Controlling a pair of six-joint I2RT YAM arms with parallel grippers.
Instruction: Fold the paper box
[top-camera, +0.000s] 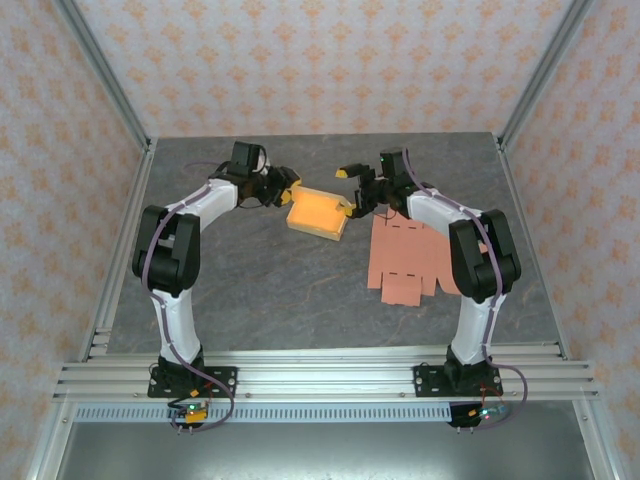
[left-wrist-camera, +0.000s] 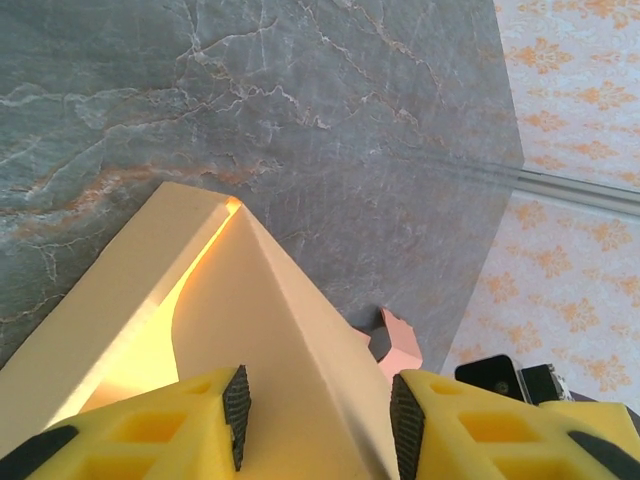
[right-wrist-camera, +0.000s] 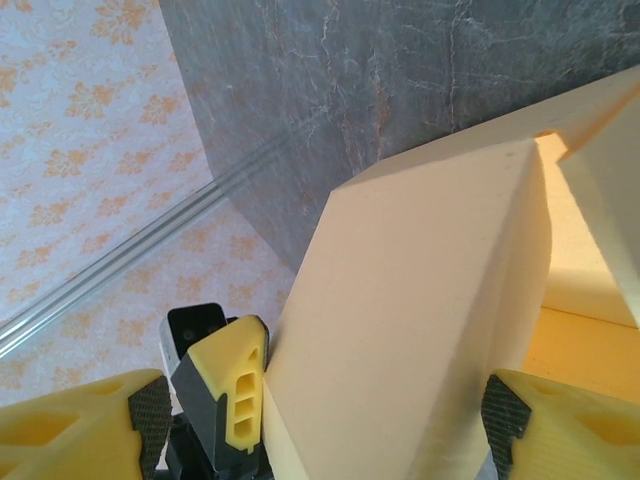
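Judging by its thin walls, the half-formed pale-yellow paper box (top-camera: 318, 212), a shallow open tray with an orange-lit inside, should be light, springy and easily creased; its upright end walls look the safest hold. It sits on the grey marbled desk (top-camera: 250, 280), toward 12 o'clock of centre. Left fingers (left-wrist-camera: 320, 415) straddle its 9 o'clock wall, though whether they pinch it cannot be told. The right fingers (right-wrist-camera: 328, 410) stand released around its 3 o'clock wall.

One camera overlooks the yellow box (top-camera: 318, 211) from high on its near side, while both wrist cameras face it closely from opposite ends.
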